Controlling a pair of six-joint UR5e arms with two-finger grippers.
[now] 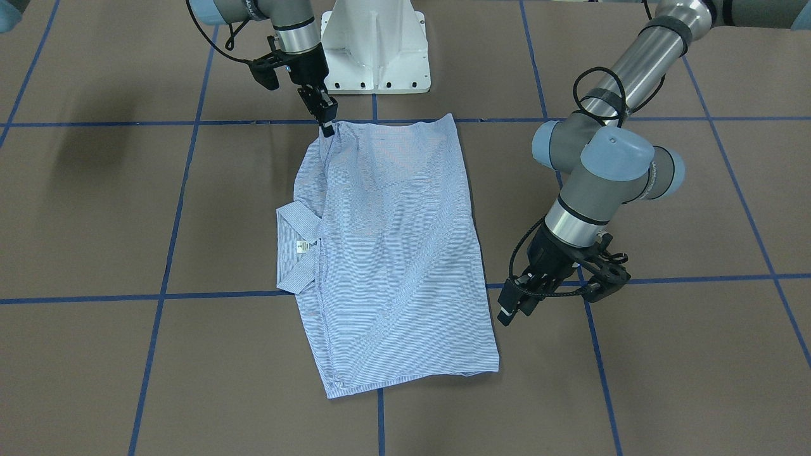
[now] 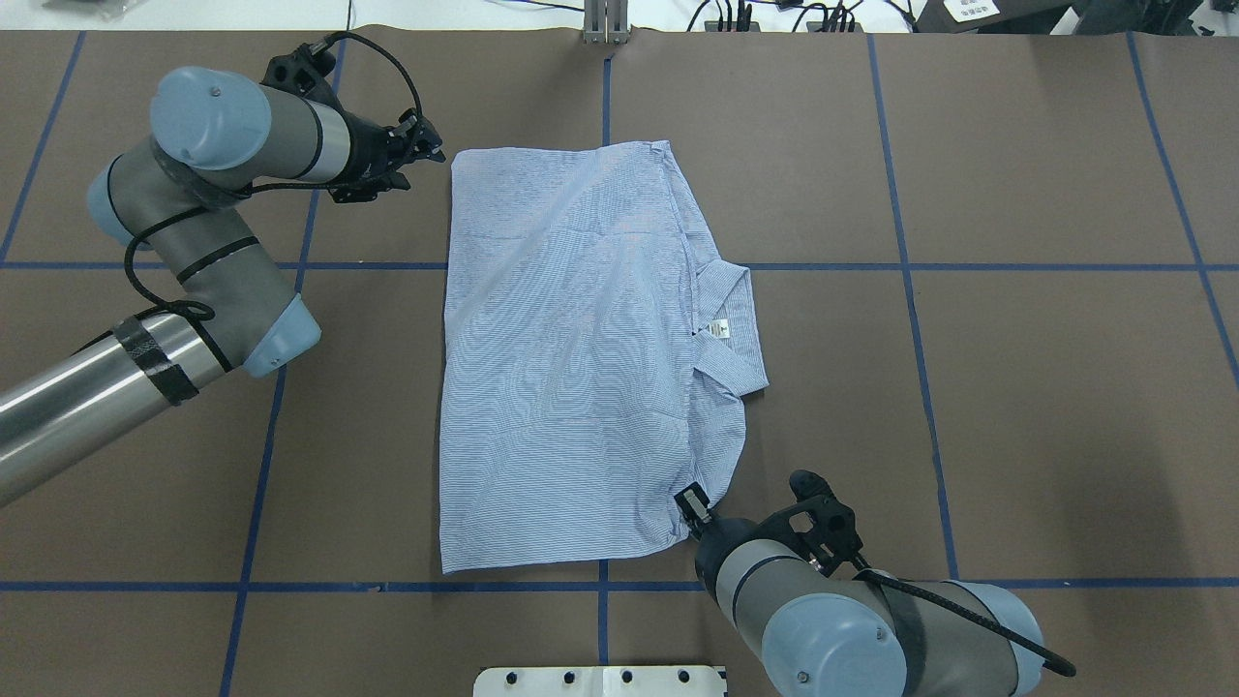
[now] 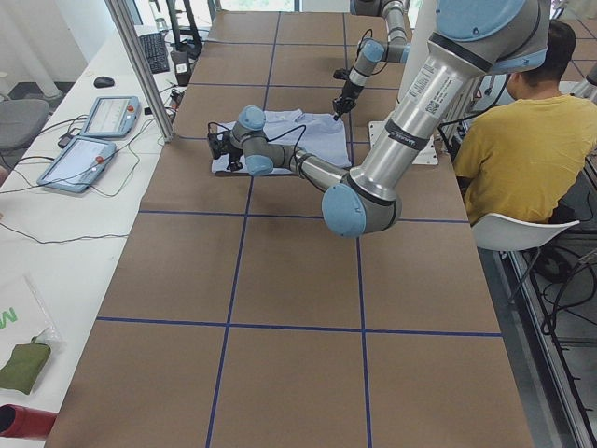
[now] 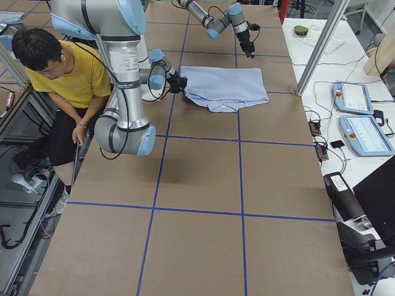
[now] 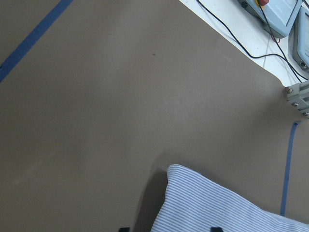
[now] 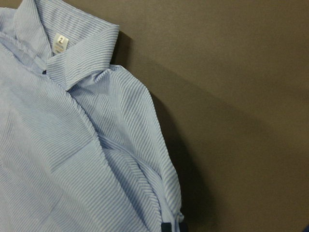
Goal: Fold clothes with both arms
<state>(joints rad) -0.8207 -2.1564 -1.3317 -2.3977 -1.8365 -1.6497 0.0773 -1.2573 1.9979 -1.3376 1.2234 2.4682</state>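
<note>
The light blue striped shirt (image 2: pixel 561 368) lies folded into a long rectangle on the brown table, with its collar (image 2: pixel 731 329) and white neck label (image 2: pixel 718 328) sticking out toward the robot's right. My right gripper (image 2: pixel 692 505) is shut on the shirt's near right corner a little above the table; it also shows in the front view (image 1: pixel 326 126). In the right wrist view the pinched fold (image 6: pixel 171 212) lies at the fingertips. My left gripper (image 2: pixel 426 155) is open and empty, just beside the shirt's far left corner. In the left wrist view that corner (image 5: pixel 193 193) lies between the spread fingertips (image 5: pixel 124 228).
The white pedestal base (image 1: pixel 375 50) stands at the table's near edge behind the shirt. A seated person in a yellow shirt (image 3: pixel 522 140) is beside the robot. Control tablets (image 3: pixel 93 131) and cables lie on the white bench past the far edge. A metal post (image 4: pixel 315 49) stands there.
</note>
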